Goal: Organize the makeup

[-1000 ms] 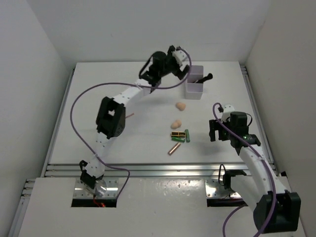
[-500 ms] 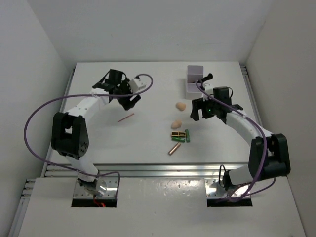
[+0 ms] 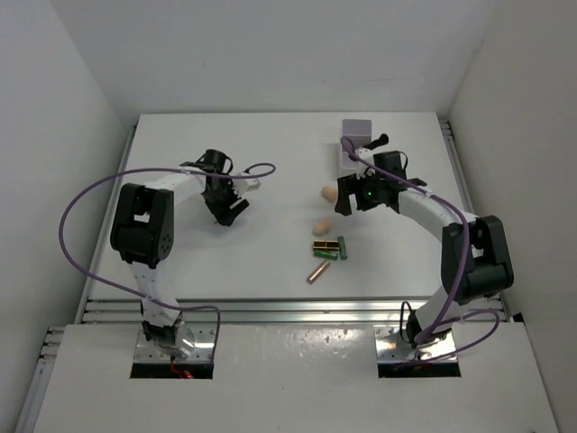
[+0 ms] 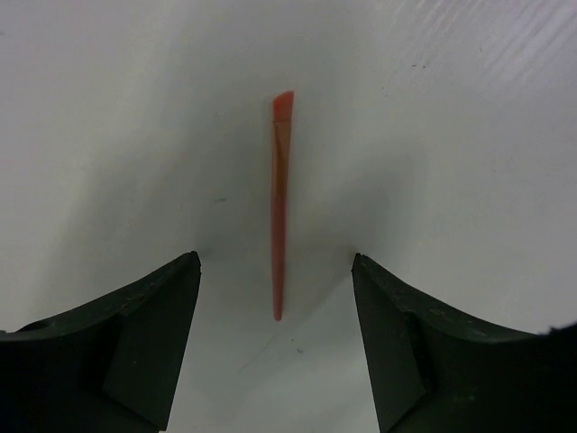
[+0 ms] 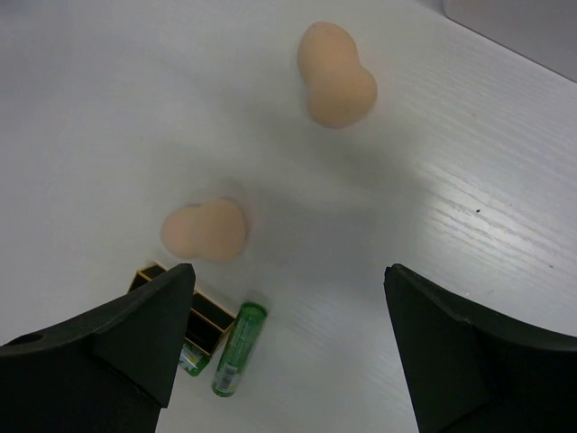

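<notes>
Left hand [image 4: 273, 263] is spread wide and held low over the table [image 3: 270, 162]. The red pencil [image 4: 279, 225] lies flat on the table inside that gap, its near end between the tips, touched by neither finger.

The step in hand is judged to be the pencil pick. To do it well:
- The hand should be lowered straight down until the tips almost meet the table, then closed slowly across the shaft.
- The shaft is thin, so rolling or slipping out is to be expected if the closure is off-centre.
- The grip is better taken nearer mid-length than at the end, so tilt on lift is avoided.

Right hand [image 5: 288, 271] is also spread with nothing held, above the far sponge [image 5: 336, 77] and the near sponge [image 5: 205, 232]. Both are judged soft, so a light squeeze should do. The green tube [image 5: 233, 352] and gold-black tube [image 3: 325, 245] lie just near of the near sponge. The copper tube [image 3: 316, 272] lies nearer again, apart from them.

The white box [image 3: 356, 135] is set far right, just beyond the right hand. A black brush [image 3: 375, 142] pokes out over its right rim. Which compartment holds it cannot be told, as the near part is hidden by the arm. Nothing else is made out inside.
</notes>
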You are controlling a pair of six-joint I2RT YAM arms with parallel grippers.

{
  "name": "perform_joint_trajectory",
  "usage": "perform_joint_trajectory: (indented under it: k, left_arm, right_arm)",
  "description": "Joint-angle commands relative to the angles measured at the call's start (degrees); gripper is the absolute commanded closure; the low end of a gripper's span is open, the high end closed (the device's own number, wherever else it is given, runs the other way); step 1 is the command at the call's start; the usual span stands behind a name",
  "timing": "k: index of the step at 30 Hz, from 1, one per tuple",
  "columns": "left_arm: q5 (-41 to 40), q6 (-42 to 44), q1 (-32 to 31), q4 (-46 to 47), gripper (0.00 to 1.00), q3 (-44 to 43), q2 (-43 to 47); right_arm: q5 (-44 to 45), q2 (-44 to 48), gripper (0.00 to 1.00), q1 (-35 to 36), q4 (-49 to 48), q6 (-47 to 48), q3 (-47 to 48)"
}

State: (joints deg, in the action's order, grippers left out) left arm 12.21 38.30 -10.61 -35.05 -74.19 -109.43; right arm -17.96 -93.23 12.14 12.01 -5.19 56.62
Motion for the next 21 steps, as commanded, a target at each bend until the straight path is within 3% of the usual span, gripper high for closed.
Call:
perform_joint_trajectory:
  k: [1, 5, 7, 14, 18, 21]
  left_arm:
    - [1.40, -0.86, 0.50, 1.39, 0.27, -1.83, -1.67]
    - [2.47, -1.48, 0.50, 2.52, 0.29, -2.35, -4.03]
    - [2.47, -2.79, 0.50, 3.23, 0.35, -2.36, -4.82]
    - [3.00, -2.88, 0.50, 3.23, 0.73, -1.04, -5.71]
    - [3.00, -3.58, -0.02, 3.23, 0.99, -0.25, -6.41]
    - [3.00, -5.08, -0.02, 3.23, 1.00, -0.95, -6.41]
  right_arm:
    - [-0.85, -0.28, 0.14, 0.08, -2.25, -1.22, 1.04]
    - [-0.33, -0.90, 0.15, 0.25, -2.43, -2.27, 0.69]
    - [0.11, -0.90, 0.15, 0.25, -2.61, -2.80, 0.33]
    - [1.96, 0.86, 0.16, 0.60, -4.19, -4.30, -2.21]
    - [3.01, 2.52, 0.16, 0.69, -3.49, -3.34, -3.27]
    - [4.15, 3.49, 0.16, 0.60, -3.13, -2.98, -4.06]
